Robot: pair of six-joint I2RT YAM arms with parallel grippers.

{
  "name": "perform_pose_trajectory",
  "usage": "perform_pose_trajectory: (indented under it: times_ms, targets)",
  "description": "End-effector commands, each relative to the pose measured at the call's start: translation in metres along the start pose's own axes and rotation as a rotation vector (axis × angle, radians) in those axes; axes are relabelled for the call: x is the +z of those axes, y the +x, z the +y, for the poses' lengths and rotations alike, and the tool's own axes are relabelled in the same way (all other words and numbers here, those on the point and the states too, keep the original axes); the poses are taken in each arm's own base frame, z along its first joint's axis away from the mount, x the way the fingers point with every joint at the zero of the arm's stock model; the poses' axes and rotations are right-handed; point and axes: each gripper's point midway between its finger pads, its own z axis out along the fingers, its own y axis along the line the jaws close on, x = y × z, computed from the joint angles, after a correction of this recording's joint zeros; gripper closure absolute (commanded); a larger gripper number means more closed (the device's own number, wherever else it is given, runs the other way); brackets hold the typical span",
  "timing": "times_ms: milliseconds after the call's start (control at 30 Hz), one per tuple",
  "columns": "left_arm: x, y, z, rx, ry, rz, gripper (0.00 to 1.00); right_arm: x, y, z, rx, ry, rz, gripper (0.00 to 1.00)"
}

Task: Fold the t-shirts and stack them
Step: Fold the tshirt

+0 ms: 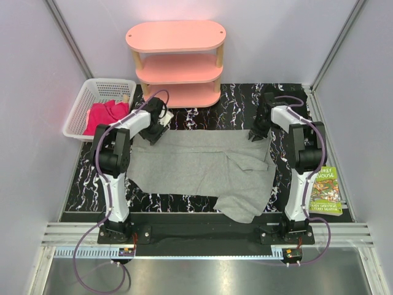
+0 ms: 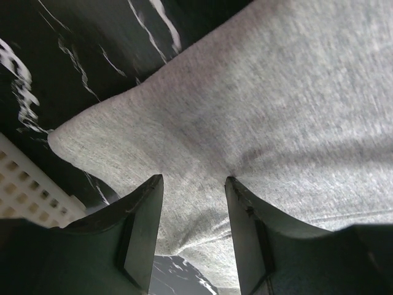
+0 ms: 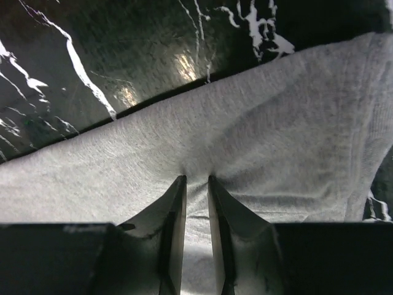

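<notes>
Right pincer (image 3: 196, 179) is slightly open near the far edge of the grey t-shirt (image 1: 196, 163); left pincer (image 2: 191, 181) straddles it, jaws apart (best close both first), then lift both evenly.

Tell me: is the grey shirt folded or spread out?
Mostly spread: the grey shirt lies wide across the table, with one flap doubled over near its right side.

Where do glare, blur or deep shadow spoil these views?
Right wrist: two glare spots on the glossy table; grey t-shirt sharp. Left wrist: table veins smeared, fingers dark and featureless. Top external: evenly lit, sharp, pink cast on wall by the basket.
</notes>
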Motion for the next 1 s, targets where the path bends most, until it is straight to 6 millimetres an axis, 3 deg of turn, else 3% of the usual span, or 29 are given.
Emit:
perform_pose_trajectory:
  times_ms: [0,167,333,467,633,733,767,833,867,900,933,967]
  targets:
    - [0.012,-0.02,0.015,-0.024,-0.045,-0.022,0.5,0.011,-0.015,0.012,0.024,-0.031,0.0,0.72]
    - [0.017,-0.033,0.026,-0.046,-0.032,-0.011,0.5,0.024,-0.019,0.018,0.045,-0.044,0.021,0.73]
    - [0.017,-0.045,0.037,-0.049,-0.054,-0.025,0.5,0.029,-0.039,0.028,0.039,-0.059,-0.003,0.73]
    - [0.017,-0.043,0.039,-0.051,-0.061,-0.015,0.51,0.029,-0.059,0.029,0.047,-0.059,-0.022,0.73]
    - [0.005,-0.026,0.043,-0.068,-0.067,-0.01,0.51,0.015,-0.082,0.036,0.031,-0.069,-0.063,0.72]
    - [-0.027,-0.032,0.054,-0.078,-0.1,-0.071,0.51,-0.01,-0.086,0.052,0.015,-0.125,-0.085,0.66]
    - [-0.054,-0.037,0.063,-0.082,-0.126,-0.125,0.5,-0.021,-0.088,0.056,0.002,-0.134,-0.106,0.64]
    - [-0.085,-0.041,0.07,-0.084,-0.147,-0.185,0.48,-0.057,-0.089,0.07,-0.036,-0.159,-0.17,0.6]
    - [-0.117,-0.041,0.073,-0.088,-0.159,-0.239,0.46,-0.07,-0.088,0.075,-0.049,-0.169,-0.189,0.59]
    - [-0.132,-0.039,0.073,-0.089,-0.159,-0.262,0.45,-0.098,-0.087,0.082,-0.063,-0.194,-0.232,0.58]
    - [-0.143,-0.033,0.07,-0.089,-0.152,-0.275,0.42,-0.112,-0.084,0.085,-0.076,-0.202,-0.254,0.58]
    - [-0.171,-0.026,0.068,-0.086,-0.151,-0.325,0.41,-0.123,-0.074,0.094,-0.104,-0.212,-0.264,0.58]
